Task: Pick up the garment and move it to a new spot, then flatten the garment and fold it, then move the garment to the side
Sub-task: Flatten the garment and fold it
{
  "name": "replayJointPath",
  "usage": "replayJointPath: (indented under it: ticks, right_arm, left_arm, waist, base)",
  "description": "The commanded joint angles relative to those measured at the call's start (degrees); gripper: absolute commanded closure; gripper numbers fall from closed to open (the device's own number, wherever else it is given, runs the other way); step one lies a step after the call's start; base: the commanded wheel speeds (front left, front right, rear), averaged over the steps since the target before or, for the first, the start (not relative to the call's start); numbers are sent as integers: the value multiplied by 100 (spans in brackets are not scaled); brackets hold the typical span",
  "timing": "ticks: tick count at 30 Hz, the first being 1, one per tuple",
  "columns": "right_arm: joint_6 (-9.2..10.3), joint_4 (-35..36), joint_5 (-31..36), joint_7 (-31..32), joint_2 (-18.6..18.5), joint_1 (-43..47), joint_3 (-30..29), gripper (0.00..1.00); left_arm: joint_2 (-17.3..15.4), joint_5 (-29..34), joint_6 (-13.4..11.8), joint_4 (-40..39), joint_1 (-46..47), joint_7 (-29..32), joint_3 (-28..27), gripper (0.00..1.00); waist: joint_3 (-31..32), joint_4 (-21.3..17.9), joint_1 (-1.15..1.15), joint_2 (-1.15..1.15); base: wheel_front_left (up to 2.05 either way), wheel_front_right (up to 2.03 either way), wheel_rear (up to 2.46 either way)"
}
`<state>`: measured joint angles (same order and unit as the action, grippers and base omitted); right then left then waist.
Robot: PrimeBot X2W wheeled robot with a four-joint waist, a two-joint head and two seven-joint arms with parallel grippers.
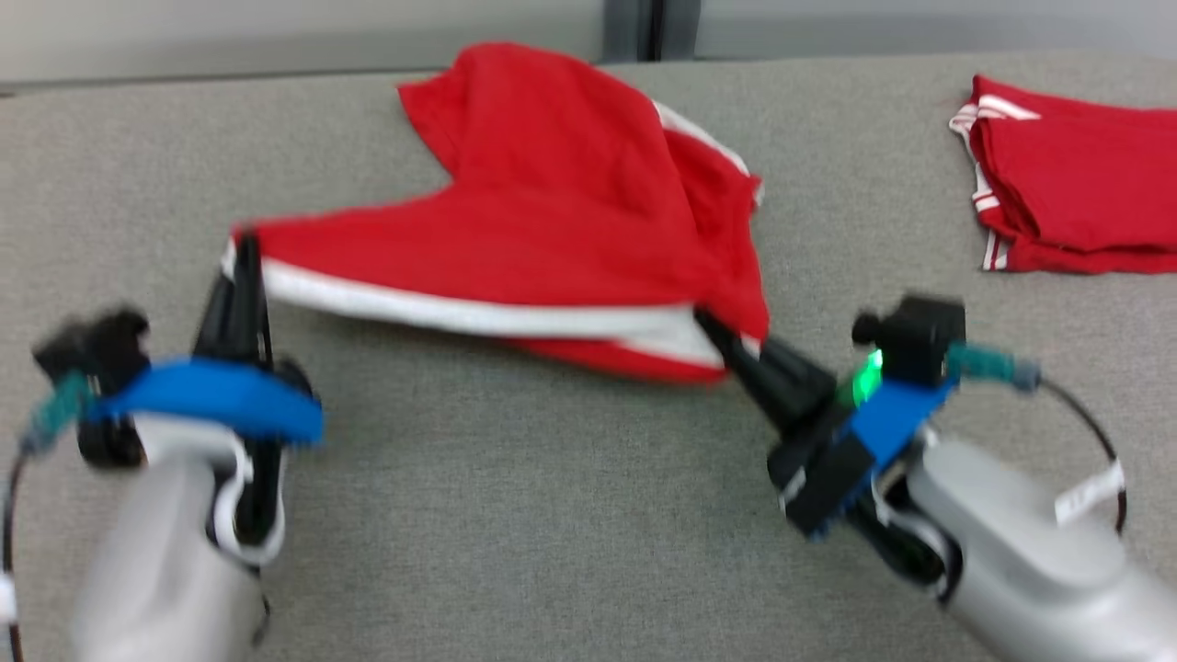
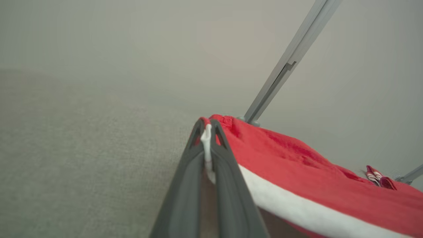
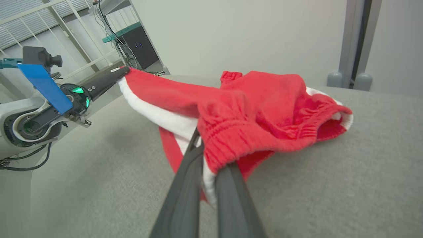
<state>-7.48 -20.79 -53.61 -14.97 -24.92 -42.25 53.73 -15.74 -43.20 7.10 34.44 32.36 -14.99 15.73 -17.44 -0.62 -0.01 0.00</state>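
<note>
Garment (image 1: 552, 230) spans both grippers, its long axis running 9 to 3 o'clock. The left gripper (image 1: 246, 250) pinches the 9 o'clock end and the right gripper (image 1: 715, 329) clamps the waistband near 4. The bulk trails toward 12 on the table (image 1: 552, 515).

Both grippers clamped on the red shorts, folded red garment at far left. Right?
No: the head view shows the folded garment at far right. Left gripper and right gripper are both clamped on the shorts.
</note>
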Motion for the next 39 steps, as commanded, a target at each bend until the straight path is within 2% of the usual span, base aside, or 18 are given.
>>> replayJointPath:
  ticks: [1,5,12,19,23,28,34,39]
  right_arm:
    - [-3,124,23,-28,-83,302,-25,100]
    - [-2,448,40,-28,-240,1199,-48,100]
    - [-3,889,224,-28,-264,2635,13,100]
    - [-2,1182,545,-29,-206,3454,-196,100]
    - [-3,1233,766,-28,-59,3367,-496,100]
    - [-3,1265,1091,-28,305,3151,-1061,100]
    - [-3,1076,1621,-24,912,2655,-1535,100]
    - [-2,659,1997,-24,1522,2005,-1849,100]
  left_arm:
    - [80,26,-22,-162,-327,-24,-138,100]
    - [277,193,-64,-616,-1434,-24,-535,100]
    - [645,339,-162,-1066,-3002,-24,-936,100]
    - [636,472,-214,-1342,-3576,-23,-1003,100]
    - [502,569,-202,-1461,-3251,72,-923,100]
    - [203,782,-144,-1463,-2415,434,-728,100]
    - [-253,1136,-68,-1049,-1005,1014,-411,100]
    - [-588,1332,-11,-499,46,1393,-169,100]
  waist:
    - [155,-63,1,0]
    - [504,-70,1,0]
    - [1140,-88,1,0]
    - [1333,-142,1,0]
    - [1259,-265,1,0]
    - [1031,-491,1,0]
    - [487,-957,1,0]
    - [-82,-1416,1,0]
  base:
    - [0,0,0]
    - [0,0,0]
    - [0,0,0]
    - [0,0,0]
    - [0,0,0]
    - [0,0,0]
    - [0,0,0]
    - [0,0,0]
